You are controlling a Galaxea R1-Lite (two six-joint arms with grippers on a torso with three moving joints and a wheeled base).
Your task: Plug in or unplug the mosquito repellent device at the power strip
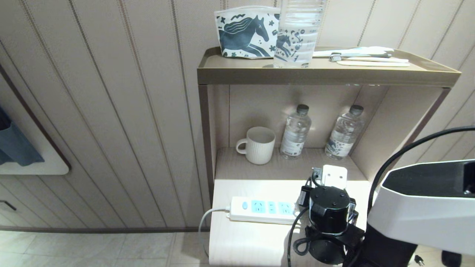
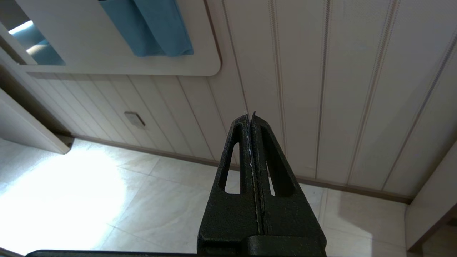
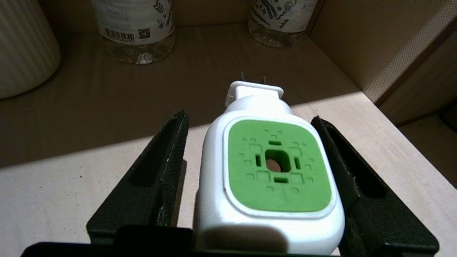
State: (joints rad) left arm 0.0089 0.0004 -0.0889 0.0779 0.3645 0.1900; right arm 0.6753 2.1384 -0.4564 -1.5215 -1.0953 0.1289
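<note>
1. The stand (image 1: 326,74) holds a flat top tray, an open shelf under it, and a pale lower ledge at the front.
2. On the top tray sits a white pouch (image 1: 245,33) printed with dark blue horses, beside a clear bottle (image 1: 298,33).
3. In the shelf stand two water bottles (image 1: 295,131) with white labels (one shows a barcode and a QR square in the right wrist view; the print is too small to read) and a ribbed white mug (image 1: 258,145).
4. The strip (image 1: 261,209) lies along the ledge, white with light-blue socket panels, a blue oval button and a white cord off its left end.
5. The right gripper (image 3: 250,160) stands with its fingers apart on either side of the device; a gap shows at the left finger, and contact at the right one cannot be told.
6. The device (image 3: 271,178) lies on the ledge just right of the strip, unplugged: white squarish body, green face with a round centre hole, two prongs pointing toward the shelf.
7. The left gripper (image 2: 251,117) hangs over the floor by the wall, fingers pressed together, empty.
</note>
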